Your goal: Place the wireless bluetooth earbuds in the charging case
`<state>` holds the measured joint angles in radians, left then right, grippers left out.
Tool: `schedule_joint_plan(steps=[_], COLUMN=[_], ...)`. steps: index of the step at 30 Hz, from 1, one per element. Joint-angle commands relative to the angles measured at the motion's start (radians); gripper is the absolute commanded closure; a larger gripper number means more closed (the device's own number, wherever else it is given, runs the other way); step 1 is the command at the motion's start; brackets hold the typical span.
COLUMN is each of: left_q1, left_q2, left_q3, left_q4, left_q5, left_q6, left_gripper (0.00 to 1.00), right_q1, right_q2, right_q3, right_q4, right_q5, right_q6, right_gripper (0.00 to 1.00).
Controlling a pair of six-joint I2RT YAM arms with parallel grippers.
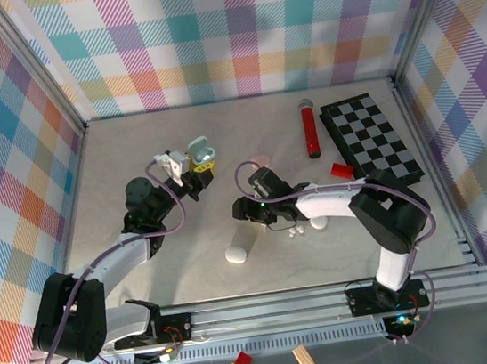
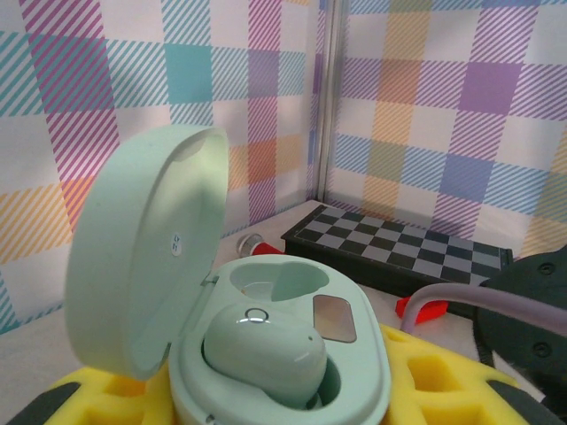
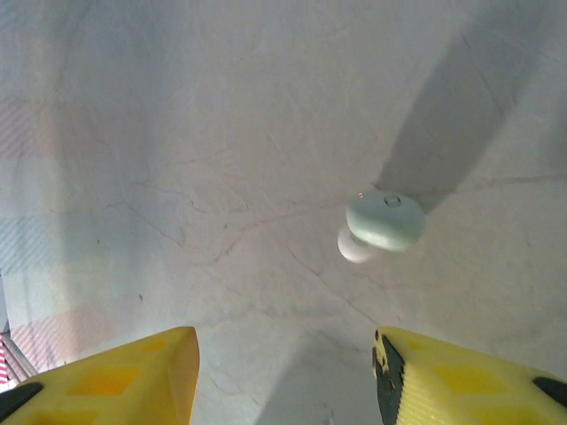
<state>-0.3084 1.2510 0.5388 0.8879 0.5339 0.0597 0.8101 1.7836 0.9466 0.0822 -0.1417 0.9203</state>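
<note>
My left gripper (image 1: 196, 165) is shut on the pale green charging case (image 2: 292, 354), holding it above the table with its lid (image 2: 146, 257) swung up. One pale green earbud (image 2: 264, 352) sits in the case's near socket, and the far socket (image 2: 270, 283) holds nothing. A second pale green earbud (image 3: 384, 223) lies on the table, ahead of my open right gripper (image 3: 283, 376) and a little right of its gap. That right gripper (image 1: 241, 207) hovers low at mid-table. Two tiny white earbuds (image 1: 295, 229) lie just right of it.
Two white pebble-shaped cases (image 1: 235, 254) (image 1: 319, 221) rest on the table near the right arm. A red cylinder (image 1: 310, 130), a chessboard (image 1: 371, 140) and a small red block (image 1: 342, 170) lie at the back right. Checked walls enclose the table.
</note>
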Motion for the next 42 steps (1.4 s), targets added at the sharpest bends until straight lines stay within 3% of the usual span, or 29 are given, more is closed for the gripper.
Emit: schedule_joint_plan(steps=[1, 26, 32, 37, 42], left_q1=[0.014, 0.015, 0.015, 0.015, 0.053], left_q2=[-0.041, -0.067, -0.070, -0.071, -0.061], left_q3=[-0.003, -0.003, -0.005, -0.003, -0.007], left_q4=[0.000, -0.061, -0.066, -0.065, -0.051], left_q5=[0.024, 0.028, 0.030, 0.028, 0.006], left_q6=[-0.010, 0.012, 0.015, 0.012, -0.034], left_gripper=[0.73, 0.73, 0.73, 0.73, 0.74], right_q1=[-0.005, -0.064, -0.065, -0.063, -0.062], right_q2=[0.046, 0.179, 0.182, 0.157, 0.110], right_q3=[0.039, 0.223, 0.254, 0.279, 0.278], right_q4=[0.023, -0.159, -0.233, -0.336, -0.325], right_q5=[-0.013, 0.054, 0.095, 0.195, 0.199], right_q6=[0.009, -0.142, -0.170, -0.242, -0.368], right_gripper=[0.46, 0.48, 0.53, 0.52, 0.48])
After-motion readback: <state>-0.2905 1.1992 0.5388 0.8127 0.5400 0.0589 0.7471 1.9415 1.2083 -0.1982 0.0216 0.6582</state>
